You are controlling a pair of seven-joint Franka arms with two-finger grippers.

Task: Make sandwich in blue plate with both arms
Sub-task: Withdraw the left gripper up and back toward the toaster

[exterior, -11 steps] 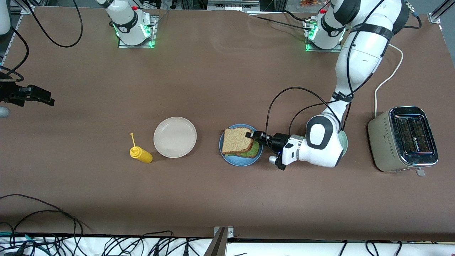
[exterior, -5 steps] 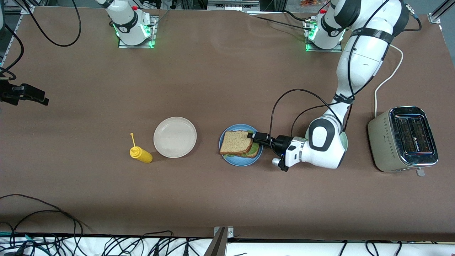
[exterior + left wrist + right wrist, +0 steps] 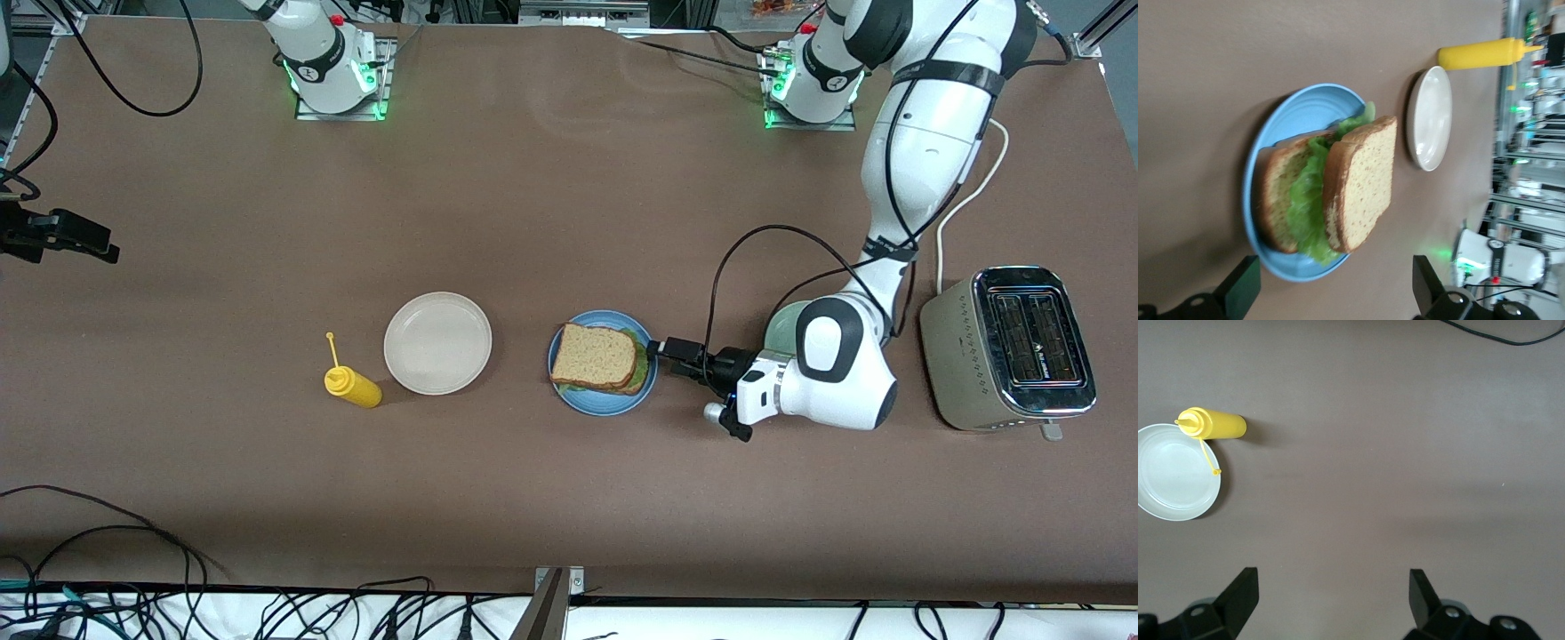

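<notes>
Though no lettering is legible, toaster (image 3: 1009,348) shows a mark.

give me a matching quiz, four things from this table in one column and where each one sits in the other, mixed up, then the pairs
Things
1. sandwich
2. mustard bottle
3. toaster
4. left gripper

Places
A. at the left arm's end of the table
B. beside the white plate, toward the right arm's end
C. on the blue plate
D. open, just off the blue plate's rim

Pairs: 1-C, 2-B, 3-A, 4-D
</notes>
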